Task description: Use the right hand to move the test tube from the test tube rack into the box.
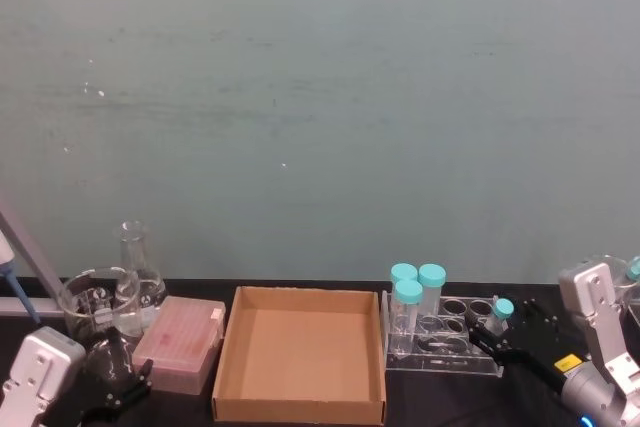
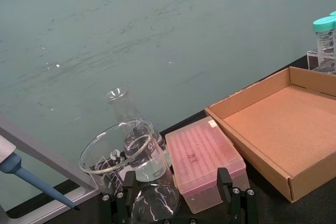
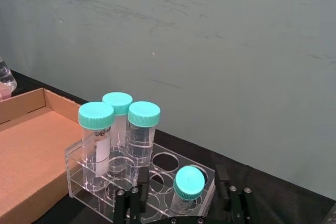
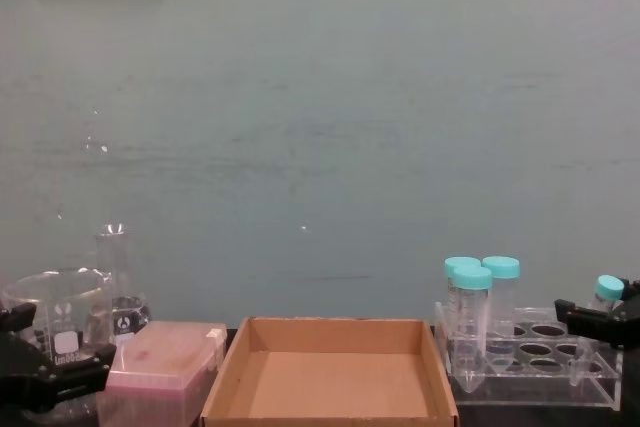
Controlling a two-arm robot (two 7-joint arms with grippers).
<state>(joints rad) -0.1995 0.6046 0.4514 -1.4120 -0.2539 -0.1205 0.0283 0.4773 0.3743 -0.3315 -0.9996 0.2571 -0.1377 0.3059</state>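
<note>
The test tube [image 3: 188, 184], slim with a small teal cap, stands in the near right corner of the clear test tube rack [image 3: 100, 182]. My right gripper [image 3: 181, 195] is open, with one finger on either side of the tube and a gap to each. The head view shows the tube [image 1: 502, 309] at the rack's [image 1: 450, 355] right end with the right gripper [image 1: 505, 332] around it. In the chest view the tube [image 4: 607, 290] rises beside the gripper [image 4: 605, 312]. The brown box [image 1: 298, 409] lies left of the rack. My left gripper [image 1: 118, 387] is parked open at the far left.
Three wider teal-capped tubes [image 1: 408, 294] stand at the rack's left end, beside the box. A pink tip box [image 1: 180, 342], a glass beaker [image 1: 95, 302] and a conical flask [image 1: 135, 257] crowd the left. A blue pipette [image 2: 21, 174] hangs at the far left.
</note>
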